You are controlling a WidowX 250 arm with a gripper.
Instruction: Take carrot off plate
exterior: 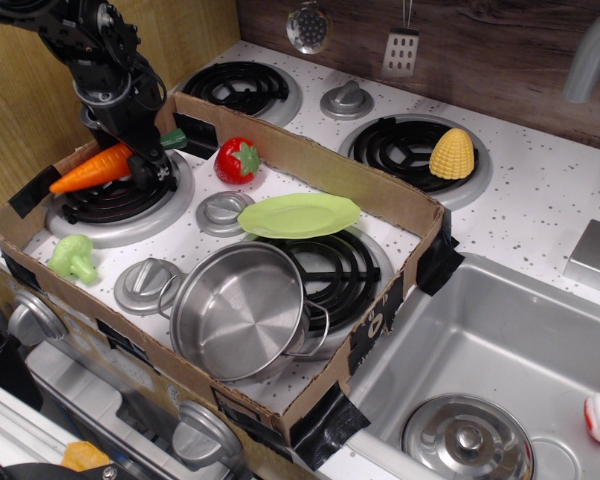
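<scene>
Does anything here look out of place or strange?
Yes: a metal lid lies in the sink, away from the lidless pot. The plate is bare; the gripper is letting go of the carrot over the left burner.

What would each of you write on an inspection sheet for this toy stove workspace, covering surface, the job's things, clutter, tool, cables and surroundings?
Surface: white speckled stove top with a cardboard tray wall around the front burners.
Job's things: carrot over the left front burner, tip pointing left; plate bare.
Clutter: strawberry, broccoli and steel pot inside the tray; corn cob on the right back burner.
Tool: tool letting go of the carrot near its green stem end.
Cables: a black cable at the bottom left corner.
Surroundings: sink at right with a pot lid in it; ladle and spatula hang on the wood back wall.
</scene>
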